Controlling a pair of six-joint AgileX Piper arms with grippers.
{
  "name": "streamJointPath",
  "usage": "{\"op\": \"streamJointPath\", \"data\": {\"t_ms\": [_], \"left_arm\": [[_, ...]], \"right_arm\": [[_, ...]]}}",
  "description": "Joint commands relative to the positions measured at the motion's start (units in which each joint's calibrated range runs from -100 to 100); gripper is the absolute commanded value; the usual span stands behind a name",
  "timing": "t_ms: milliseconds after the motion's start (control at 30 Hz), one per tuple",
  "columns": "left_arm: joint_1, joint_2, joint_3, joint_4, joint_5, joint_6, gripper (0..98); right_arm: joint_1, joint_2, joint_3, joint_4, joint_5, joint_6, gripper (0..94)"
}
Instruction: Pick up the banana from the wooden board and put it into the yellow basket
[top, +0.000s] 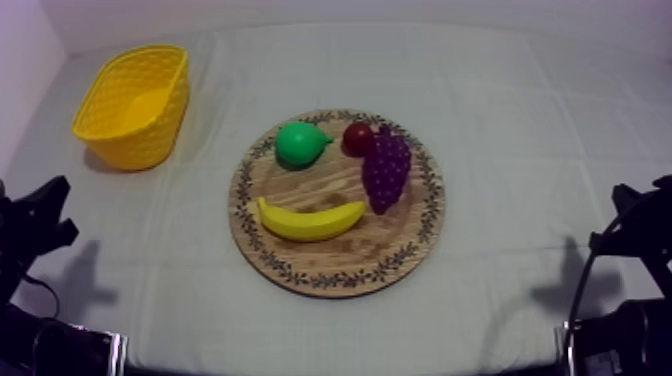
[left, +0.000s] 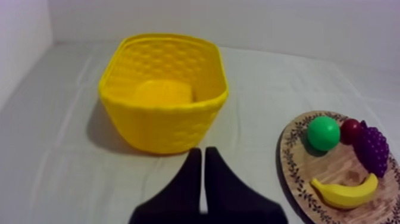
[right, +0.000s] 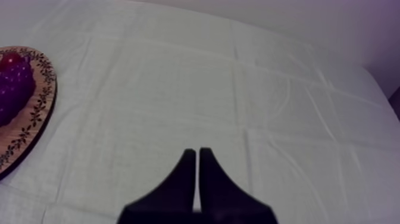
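The banana (top: 310, 220) lies on the near side of the wooden board (top: 400, 250), well apart from both pincers. The left pincer (left: 203, 156), closed and empty, faces the yellow basket (left: 161, 128). The right pincer (right: 197, 155), also closed and empty, is over the counter (right: 178, 89) beside the board.

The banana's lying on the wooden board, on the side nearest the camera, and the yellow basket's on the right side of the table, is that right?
Not quite: the yellow basket stands on the left side of the table, as the top view shows. The banana does lie on the wooden board, on the side nearest the camera.
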Motion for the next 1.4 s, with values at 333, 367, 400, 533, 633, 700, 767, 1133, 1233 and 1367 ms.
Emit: {"op": "streamJointPath", "data": {"t_ms": [333,367,400,533,633,700,767,1133,1233,1367], "left_arm": [[8.83,23.33,-24.07,-1.89,-2.32,-7.57,1.6],[9.61,24.82,-25.69,-2.26,-2.20,-7.88,1.6],[10.40,26.33,-27.23,-2.46,-2.12,-8.31,1.6],[13.79,32.62,-32.71,-2.92,-1.98,-10.21,1.8],[16.72,37.56,-36.78,-3.54,-1.95,-11.32,2.0],[18.64,40.75,-39.57,-4.24,-1.92,-11.64,2.1],[20.51,43.88,-42.22,-5.06,-1.52,-11.73,2.2],[30.10,58.90,-54.25,-10.88,7.64,-7.92,3.9],[33.01,62.15,-55.66,-12.91,9.45,-6.13,4.6],[35.46,66.23,-56.24,-14.10,11.56,-3.99,5.1]], "right_arm": [[0.00,-0.02,0.02,0.01,0.02,0.02,0.3],[0.02,-0.02,0.02,0.01,0.02,0.01,0.3],[0.02,-0.02,0.02,0.01,0.02,0.01,0.3],[0.00,-0.02,0.02,0.01,0.02,0.02,0.3],[0.00,-0.02,0.02,0.01,0.02,0.01,0.3],[0.00,-0.02,0.02,0.01,0.02,0.01,0.3],[0.00,-0.02,0.02,0.01,0.02,0.01,0.3],[0.00,-0.02,0.02,0.01,0.02,0.01,0.3],[0.00,-0.02,0.02,0.01,0.02,0.02,0.3],[0.00,-0.02,0.02,0.01,0.02,0.02,0.3]]}}
